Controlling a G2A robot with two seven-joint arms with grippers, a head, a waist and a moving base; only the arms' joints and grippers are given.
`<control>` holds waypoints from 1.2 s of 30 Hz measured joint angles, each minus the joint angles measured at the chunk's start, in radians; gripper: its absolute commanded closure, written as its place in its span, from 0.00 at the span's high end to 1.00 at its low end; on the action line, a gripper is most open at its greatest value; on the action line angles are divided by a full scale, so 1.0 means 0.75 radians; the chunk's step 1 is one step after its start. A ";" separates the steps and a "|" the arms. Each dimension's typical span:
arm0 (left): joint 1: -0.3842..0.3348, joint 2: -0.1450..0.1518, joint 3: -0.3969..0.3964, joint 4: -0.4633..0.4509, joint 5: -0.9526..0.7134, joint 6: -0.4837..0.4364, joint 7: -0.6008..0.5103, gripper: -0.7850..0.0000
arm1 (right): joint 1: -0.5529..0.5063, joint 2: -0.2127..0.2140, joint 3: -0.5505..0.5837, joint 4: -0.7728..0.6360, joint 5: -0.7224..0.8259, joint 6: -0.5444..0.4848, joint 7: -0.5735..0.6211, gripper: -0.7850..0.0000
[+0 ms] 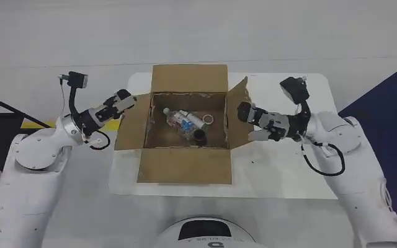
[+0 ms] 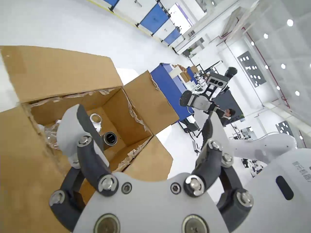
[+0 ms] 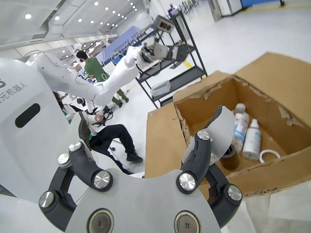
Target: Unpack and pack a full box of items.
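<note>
Flanking the open box, both grippers empty

Over the outer part of the box's left flap hung the left gripper. Its jaws were spread wide with nothing between them, a stance that looked meant to keep it ready to dip over the rim.

The box sat on the white table with its flaps folded outward, which left its mouth free for a reach from either side. On the box floor the goods lay bunched together:

- a clear plastic bottle on its side
- a white bottle lying close alongside it
- a dark canister standing mouth-up nearer the box's front wall
- a white tape ring lying flat toward the box's right wall

Over the box's right flap, which stood half raised rather than flat, hung the right gripper. Its jaws were likewise parted and held nothing.

With the items inside and neither gripper loaded, the unpacking half seemed to lie ahead. Whichever arm went in would probably need to clear its flap first. The lying bottles might roll under a careless pinch — the upright canister looked the steadier pick.
</note>
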 measured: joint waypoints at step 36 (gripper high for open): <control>0.023 0.015 -0.167 0.138 -0.164 0.011 -0.092 1.00 | 0.099 0.017 0.025 0.103 -0.103 0.408 -0.023 1.00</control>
